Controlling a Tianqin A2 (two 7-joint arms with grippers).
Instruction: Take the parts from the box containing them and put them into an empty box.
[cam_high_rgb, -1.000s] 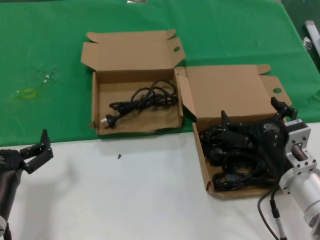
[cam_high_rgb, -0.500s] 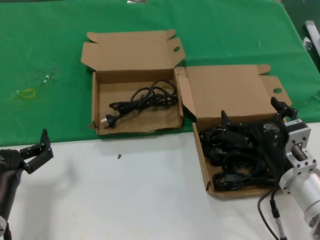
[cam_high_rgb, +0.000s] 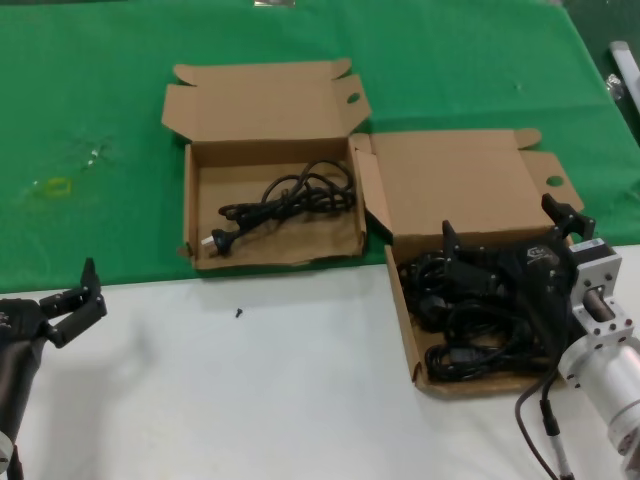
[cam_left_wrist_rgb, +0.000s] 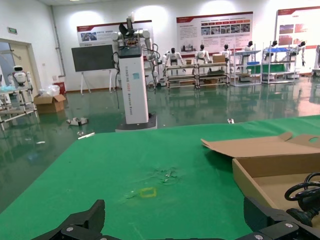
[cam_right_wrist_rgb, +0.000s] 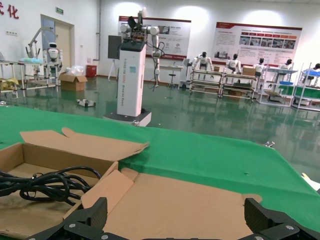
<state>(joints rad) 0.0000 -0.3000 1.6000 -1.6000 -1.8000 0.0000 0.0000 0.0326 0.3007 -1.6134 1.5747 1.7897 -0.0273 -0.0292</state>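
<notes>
The black right hand (cam_high_rgb: 510, 262) and arm cover much of the black coiled power cords (cam_high_rgb: 470, 330) at lower right; the left hand (cam_high_rgb: 72, 305) is cropped at the lower-left edge.

Two open cardboard boxes sit on the surface: the far box (cam_high_rgb: 275, 215) holds one black cord (cam_high_rgb: 290, 198), and the near box (cam_high_rgb: 450, 260) holds a tangle of black cords (cam_high_rgb: 470, 330) whose number cannot be told. Two end effectors are in view, the left end effector (cam_high_rgb: 75, 300) and the right end effector (cam_high_rgb: 510, 240). One small dark speck (cam_high_rgb: 239, 313) lies on the white surface (cam_high_rgb: 250, 400).
</notes>
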